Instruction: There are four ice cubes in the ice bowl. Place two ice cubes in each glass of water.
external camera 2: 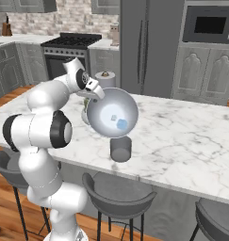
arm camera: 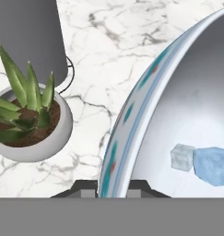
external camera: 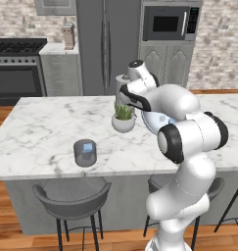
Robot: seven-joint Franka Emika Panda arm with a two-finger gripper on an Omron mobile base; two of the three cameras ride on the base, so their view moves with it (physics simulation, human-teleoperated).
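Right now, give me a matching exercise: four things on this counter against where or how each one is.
Things:
1. ice bowl
2. potted plant
3. glass of water
4. paper-towel roll

States:
A. holds a pale-blue cube, near the counter's front edge
B. gripped at its rim, tipped up, two cubes inside
C. upright behind the plant
D. beside the tipped bowl

Pairs: 1-B, 2-D, 3-A, 4-C

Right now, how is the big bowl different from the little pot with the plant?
The ice bowl is wide and shallow; the plant pot is small and deep. The ice bowl is tipped up on its edge, its rim pinched by the gripper, while the plant pot stands upright on the counter. The ice bowl holds pale-blue ice cubes; the plant pot holds soil and green leaves. Both are round.
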